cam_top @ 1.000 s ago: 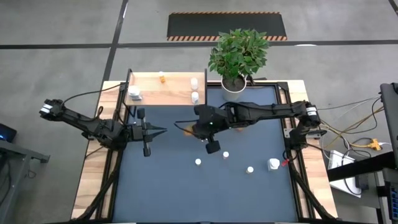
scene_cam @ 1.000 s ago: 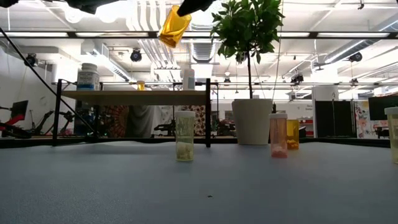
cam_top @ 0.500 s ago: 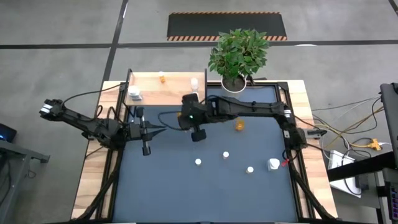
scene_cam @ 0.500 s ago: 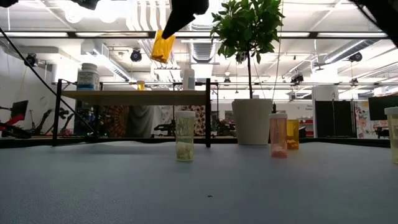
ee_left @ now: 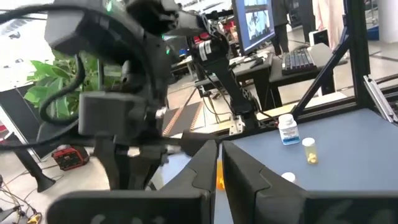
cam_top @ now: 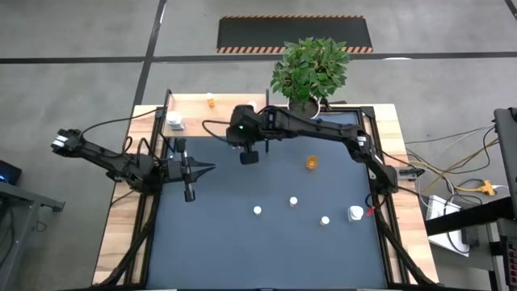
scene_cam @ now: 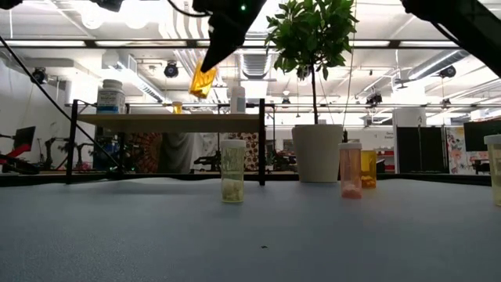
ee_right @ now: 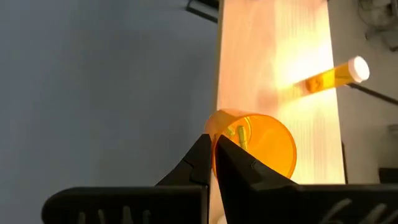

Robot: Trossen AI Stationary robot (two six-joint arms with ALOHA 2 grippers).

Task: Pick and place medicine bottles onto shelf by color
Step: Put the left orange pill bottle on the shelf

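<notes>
My right gripper [cam_top: 236, 129] hovers over the near edge of the light wood shelf [cam_top: 212, 115], shut on an amber medicine bottle [scene_cam: 203, 81] that shows in the right wrist view as an orange round [ee_right: 256, 146]. On the shelf lie an amber bottle [ee_right: 329, 76], a white bottle [cam_top: 174, 123] and another white one [cam_top: 252, 107]. More bottles stand on the blue table: an amber one [cam_top: 311, 163] and several white-capped ones [cam_top: 292, 200]. My left gripper [cam_top: 206, 170] waits shut over the table's left part. My right gripper pinches the amber bottle at its upper end [scene_cam: 210, 69], the fingers slanting down from above. The bottle hangs tilted below the fingers [ee_right: 202, 149], lifted clear above the shelf board. The fingers themselves hide the exact place of contact in the wrist view.
A potted plant [cam_top: 309, 73] in a white pot [scene_cam: 317, 153] stands at the far edge, right of the shelf. The shelf's black legs [scene_cam: 262, 141] rise from the table. Wooden rails and cables run along the table's left and right sides.
My right gripper has carried the amber bottle from above the table's middle toward the far left, arriving over the shelf's near edge. The bottle has stayed tilted in the hold and has come lower, closer to the shelf board.
</notes>
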